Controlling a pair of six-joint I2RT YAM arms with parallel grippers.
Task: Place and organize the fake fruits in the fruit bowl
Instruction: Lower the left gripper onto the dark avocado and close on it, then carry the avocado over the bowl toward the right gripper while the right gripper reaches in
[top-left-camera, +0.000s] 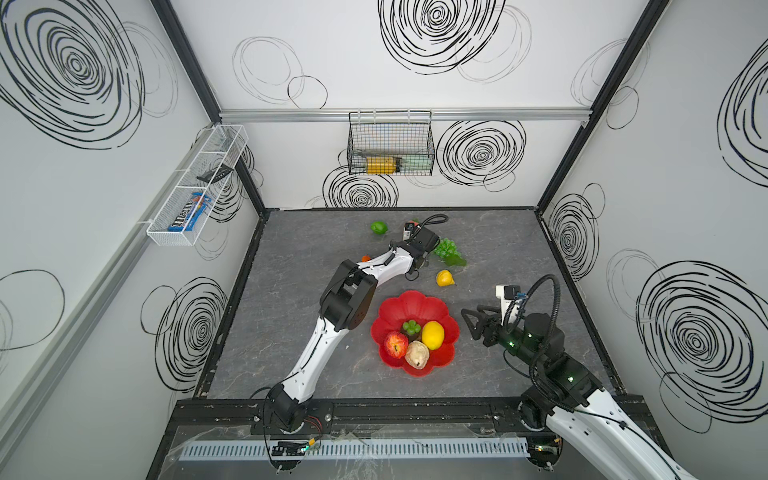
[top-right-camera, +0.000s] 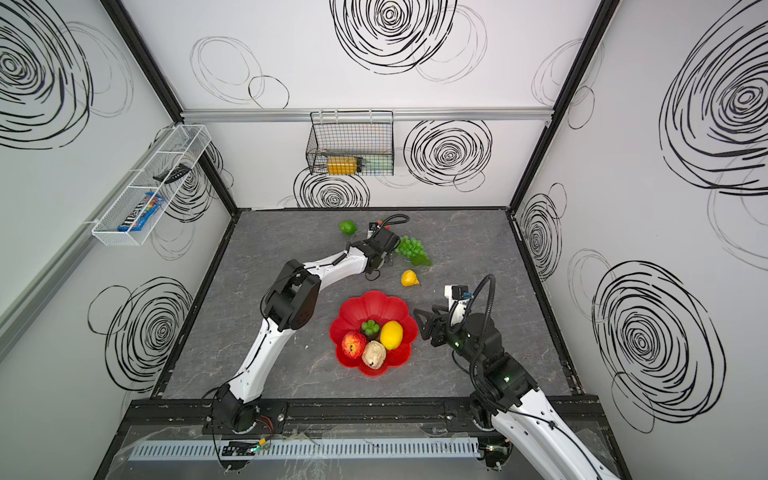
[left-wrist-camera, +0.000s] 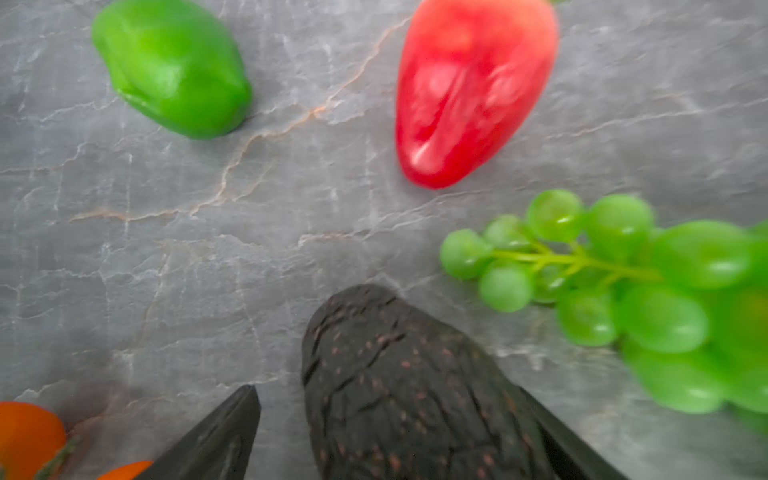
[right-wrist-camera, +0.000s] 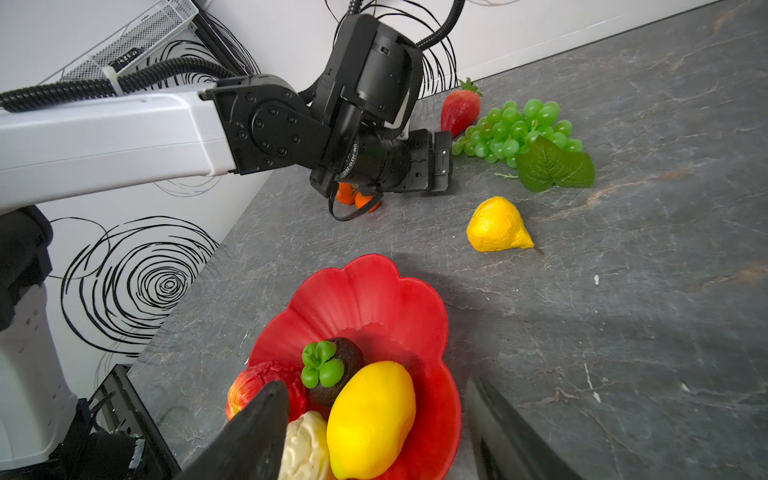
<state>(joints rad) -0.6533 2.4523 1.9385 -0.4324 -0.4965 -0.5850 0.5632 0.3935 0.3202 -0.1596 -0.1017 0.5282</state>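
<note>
Left gripper: extended far, spread wide astride avocado.
Right gripper: parted, empty, beside fruit bowl.
Fruit bowl: filled with apple, lemon, beige piece, dark fruit.

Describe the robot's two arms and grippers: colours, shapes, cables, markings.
The left arm and right arm have white shells and black joint housings. A black corrugated cable loops over each wrist. The right arm's joints show green lights. The left gripper and right gripper have matte black, tapered fingers.

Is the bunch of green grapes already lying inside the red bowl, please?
No, the grapes lie on the table, well apart from the bowl.
</note>
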